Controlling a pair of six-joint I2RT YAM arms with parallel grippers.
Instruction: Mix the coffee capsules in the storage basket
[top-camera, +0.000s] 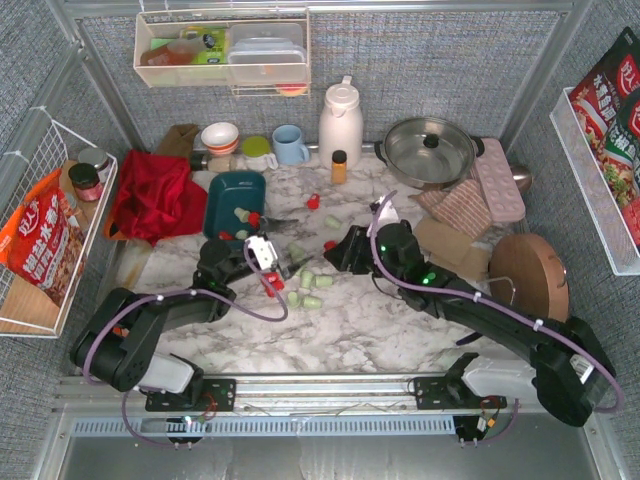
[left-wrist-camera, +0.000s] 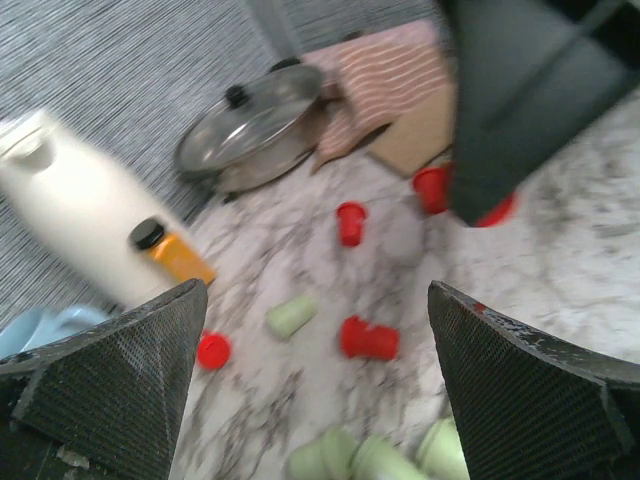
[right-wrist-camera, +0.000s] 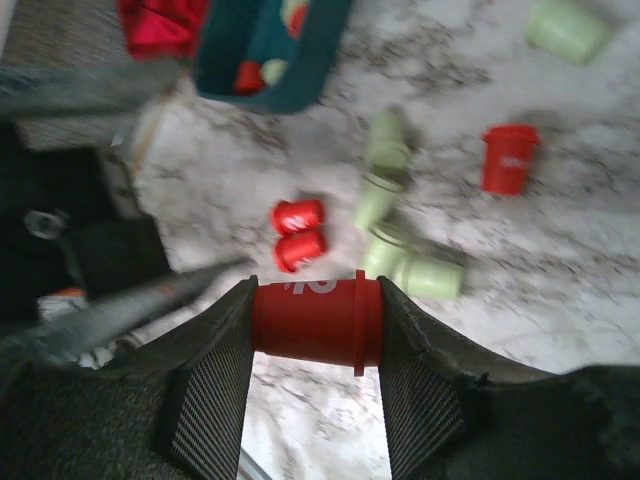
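Note:
The dark teal storage basket (top-camera: 235, 190) stands at the back left of the marble table with a few red and green capsules (top-camera: 248, 216) in it; it also shows in the right wrist view (right-wrist-camera: 300, 75). More capsules lie loose in front of it: a green cluster (top-camera: 310, 290), a red pair (top-camera: 272, 285) and single red ones (top-camera: 313, 201). My right gripper (right-wrist-camera: 318, 330) is shut on a red capsule (right-wrist-camera: 318, 322), held above the table near the loose capsules. My left gripper (left-wrist-camera: 320, 400) is open and empty over a lying red capsule (left-wrist-camera: 368, 338) and green ones (left-wrist-camera: 370, 460).
A white jug (top-camera: 340, 122), a small amber bottle (top-camera: 339, 166) and a lidded pot (top-camera: 430, 150) stand behind. A red cloth (top-camera: 155, 195) lies left of the basket. A pink tray (top-camera: 497, 178) and a round wooden board (top-camera: 528, 275) are at the right.

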